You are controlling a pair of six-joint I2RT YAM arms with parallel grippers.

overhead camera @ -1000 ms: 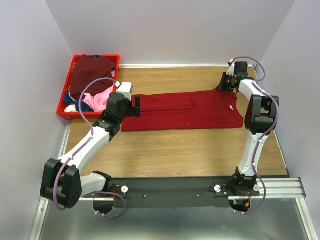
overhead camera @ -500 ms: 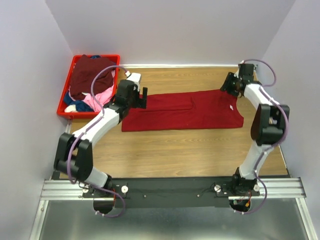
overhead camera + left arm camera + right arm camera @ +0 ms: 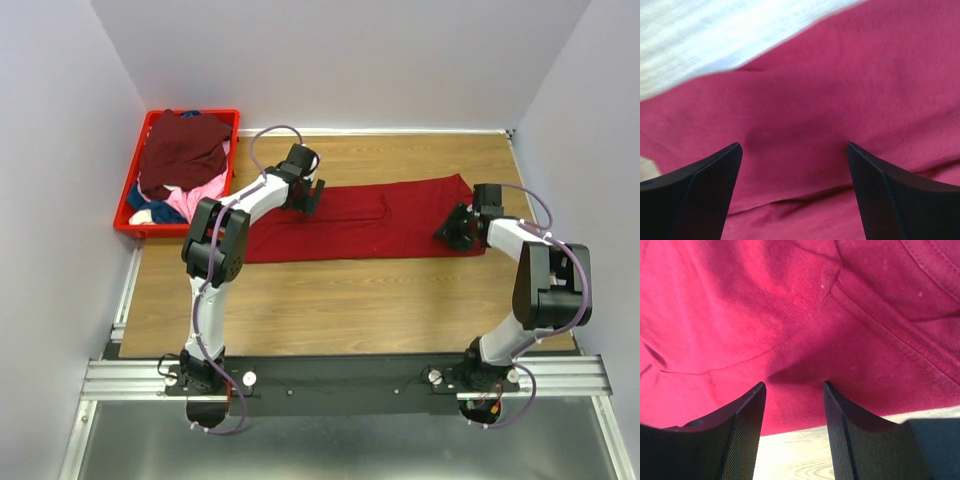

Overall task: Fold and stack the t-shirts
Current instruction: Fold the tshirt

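Now the left gripper (image 3: 309, 196) and right gripper (image 3: 452, 228) sit over opposite ends of the red t-shirt (image 3: 380, 220), both with jaws apart.

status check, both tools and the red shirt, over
Left tool open over far left edge of red t-shirt. Right tool open over right end. Shirt flat, long strip. Nothing in the way.

White links (image 3: 252, 198), black joints (image 3: 553, 287), purple cables (image 3: 275, 127); left claw (image 3: 794, 146), right claw (image 3: 794, 383) black, mesh-textured.
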